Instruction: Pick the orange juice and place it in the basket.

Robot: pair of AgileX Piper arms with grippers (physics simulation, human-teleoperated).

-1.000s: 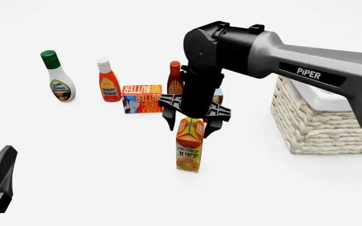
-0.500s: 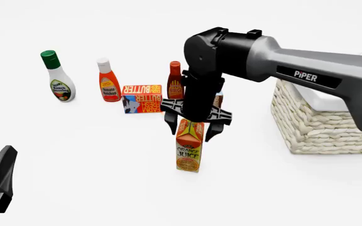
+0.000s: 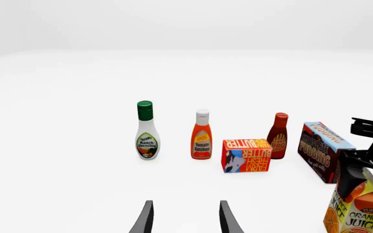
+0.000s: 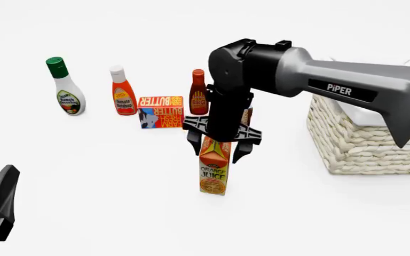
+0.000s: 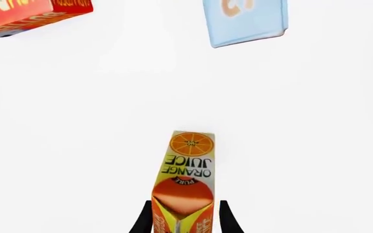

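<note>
I have the right gripper (image 4: 219, 145) straddling the gable top of the orange juice (image 4: 213, 173), fingers apart, not yet clamped. The carton stands upright mid-counter, directly below the wrist. The basket (image 4: 358, 141) sits toward the right edge. My left gripper (image 3: 185, 219) idles spread, well apart.
</note>
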